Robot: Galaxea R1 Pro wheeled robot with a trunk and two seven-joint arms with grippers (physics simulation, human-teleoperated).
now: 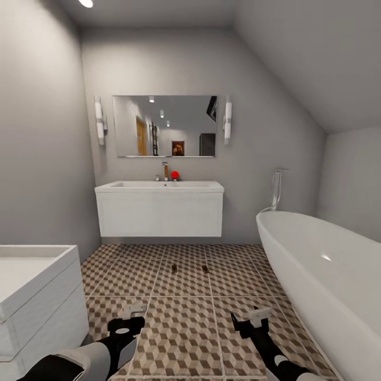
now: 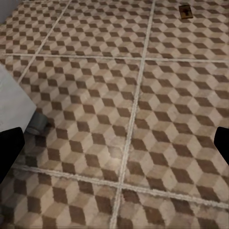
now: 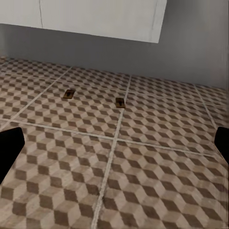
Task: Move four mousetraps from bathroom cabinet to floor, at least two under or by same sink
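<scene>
two mousetraps lie flat on the bathroom floor [image 1: 185,296], well ahead of both claws and just in front of the wall-hung vanity [image 1: 159,214] that carries the sink [image 1: 159,185]: the left mousetrap [image 1: 174,269] and the right mousetrap [image 1: 205,269], apart from each other, both on the same patterned tile between two grout lines. from the right wrist they show as two small tan boards [image 3: 69,93] and [image 3: 120,102] below the white vanity front [image 3: 95,16].

beyond the sink, a chrome tap [image 1: 165,172] and a small red thing [image 1: 174,175] sit under a mirror [image 1: 164,126] flanked by two wall lights. a white oval bathtub [image 1: 323,275] stands to the right of the right claw [image 1: 253,317]; a white unit [image 1: 37,296] stands beside the left claw [image 1: 129,316].

nothing lies on the tiles between the claws and the traps.

both claws hang over bare tile with their fingers spread wide, gripping nothing.
</scene>
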